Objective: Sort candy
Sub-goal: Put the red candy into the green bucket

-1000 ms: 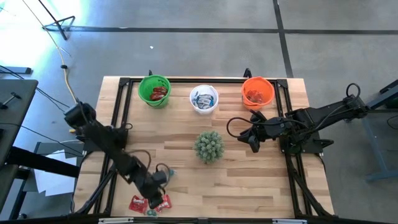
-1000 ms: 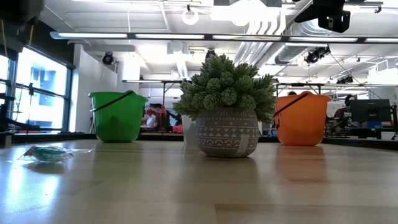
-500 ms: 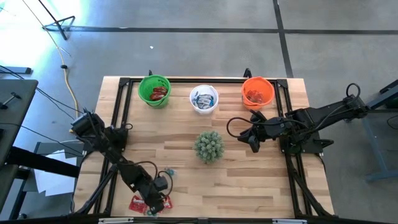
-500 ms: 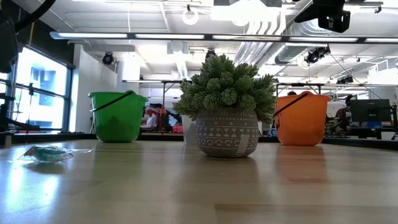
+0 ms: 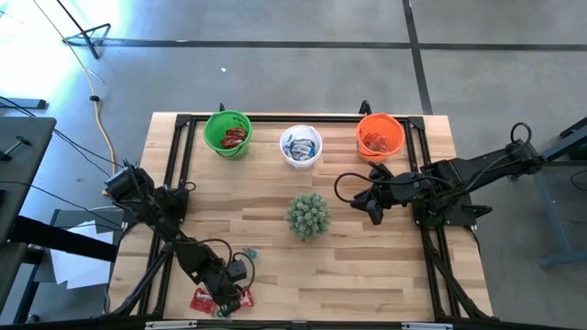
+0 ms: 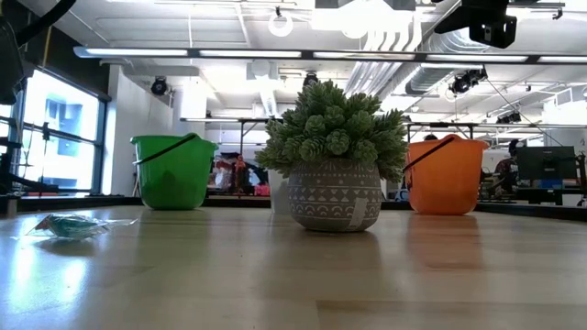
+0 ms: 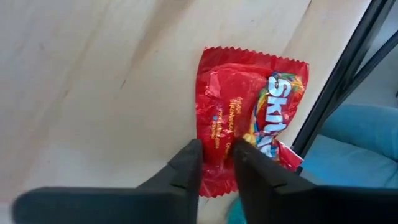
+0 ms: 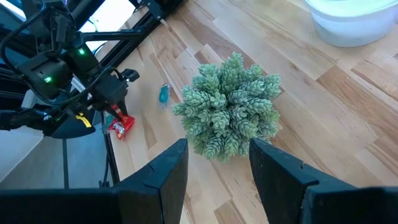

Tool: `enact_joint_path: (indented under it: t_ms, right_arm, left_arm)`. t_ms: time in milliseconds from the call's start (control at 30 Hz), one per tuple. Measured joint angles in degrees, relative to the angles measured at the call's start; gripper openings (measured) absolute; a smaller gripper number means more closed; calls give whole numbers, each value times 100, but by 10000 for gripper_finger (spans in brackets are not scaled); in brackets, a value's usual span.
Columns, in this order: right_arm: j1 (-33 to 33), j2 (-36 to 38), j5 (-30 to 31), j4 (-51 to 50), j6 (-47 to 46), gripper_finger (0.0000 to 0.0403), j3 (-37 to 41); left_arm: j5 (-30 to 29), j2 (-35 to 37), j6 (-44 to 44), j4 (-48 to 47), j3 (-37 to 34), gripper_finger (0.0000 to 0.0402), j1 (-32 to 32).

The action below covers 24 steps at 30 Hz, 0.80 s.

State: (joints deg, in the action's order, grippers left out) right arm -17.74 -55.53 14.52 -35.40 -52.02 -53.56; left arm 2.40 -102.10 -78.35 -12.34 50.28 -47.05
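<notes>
At lower left, the left gripper [image 7: 215, 163] pinches a red candy [image 7: 249, 118], the pick step; next calls for lifting it

Second red candy [image 7: 287, 157] beside the first.

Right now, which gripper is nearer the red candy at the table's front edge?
Left. The left gripper is down on the red candy, fingers closing on its wrapper. The right gripper hangs far off, beyond the plant.
</notes>
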Motion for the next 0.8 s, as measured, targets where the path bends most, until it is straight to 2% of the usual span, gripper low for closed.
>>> enact_joint_path:
  t_ms: [133, 200, 367, 567, 800]
  right_arm:
    - [0, 0, 2, 0, -1, 165, 0]
    - [0, 0, 0, 0, -1, 165, 0]
    - [1, -1, 1, 1, 0, 165, 0]
    - [0, 0, 2, 0, 1, 165, 0]
    - [0, 0, 1, 1, -1, 165, 0]
  left_arm:
    - [-56, -25, 0, 65, 2, 17, 11]
    - [-58, -24, -69, 67, -4, 6, 19]
    - [-127, 152, -251, 68, -23, 3, 17]
    - [-494, 733, -522, -290, -38, 0, 20]
    - [-1441, 1792, -805, -929, -36, 0, 20]
